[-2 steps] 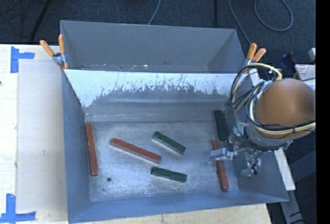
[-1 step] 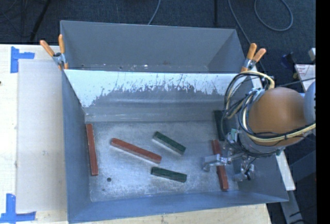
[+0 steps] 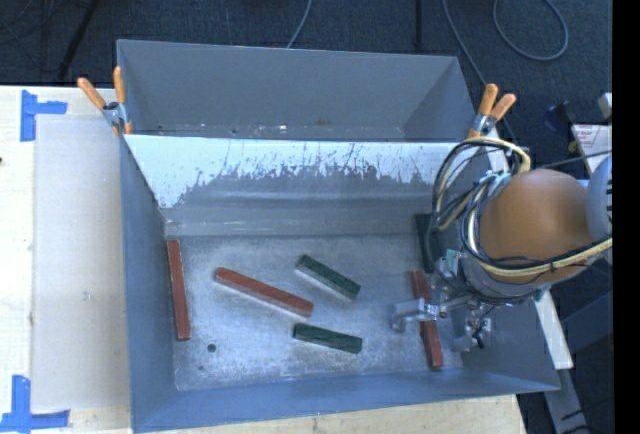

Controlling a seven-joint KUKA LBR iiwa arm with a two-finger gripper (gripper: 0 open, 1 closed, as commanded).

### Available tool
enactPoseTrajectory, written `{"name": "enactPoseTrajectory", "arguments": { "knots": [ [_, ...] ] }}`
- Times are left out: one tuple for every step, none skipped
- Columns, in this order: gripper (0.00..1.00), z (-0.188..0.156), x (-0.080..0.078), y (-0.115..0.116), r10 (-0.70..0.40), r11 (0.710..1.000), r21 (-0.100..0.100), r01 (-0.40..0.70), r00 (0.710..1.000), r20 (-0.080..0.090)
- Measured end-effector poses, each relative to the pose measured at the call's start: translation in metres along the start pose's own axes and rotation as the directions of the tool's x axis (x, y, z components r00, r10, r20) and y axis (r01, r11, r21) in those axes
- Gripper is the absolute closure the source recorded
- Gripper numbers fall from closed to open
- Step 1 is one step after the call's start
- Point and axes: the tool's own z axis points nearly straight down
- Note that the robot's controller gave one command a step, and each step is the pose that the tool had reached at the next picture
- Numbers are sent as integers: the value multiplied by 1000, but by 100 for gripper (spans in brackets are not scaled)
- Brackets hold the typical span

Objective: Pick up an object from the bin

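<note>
By the bin's (image 3: pixel 290 102) nine o'clock wall a left red-brown stick (image 3: pixel 178 290) is lying, then a long red-brown stick (image 3: pixel 262 292) and two dark green blocks (image 3: pixel 328 277). At four o'clock the pincer (image 3: pixel 438 318) is hanging over a right red-brown stick (image 3: pixel 434 352), which is poking out at its six o'clock; how wide the pincer is standing I cannot tell.

Near the right wall of the grey metal bin (image 3: pixel 300 102), the gripper (image 3: pixel 432 316) sits over a thin red-brown bar (image 3: pixel 434 352); two dark green blocks (image 3: pixel 328 277) (image 3: pixel 327 338) lie mid-bin.
</note>
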Motion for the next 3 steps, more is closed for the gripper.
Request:
{"name": "enactPoseTrajectory", "arguments": {
  "knots": [
    [100,1,2,0,-2,1000,0,2,1000,-4],
    [100,-58,0,-1,1,1000,7,-1,1000,-3],
    [100,-94,-1,-1,5,1000,5,-5,1000,-3]
  ]
}}
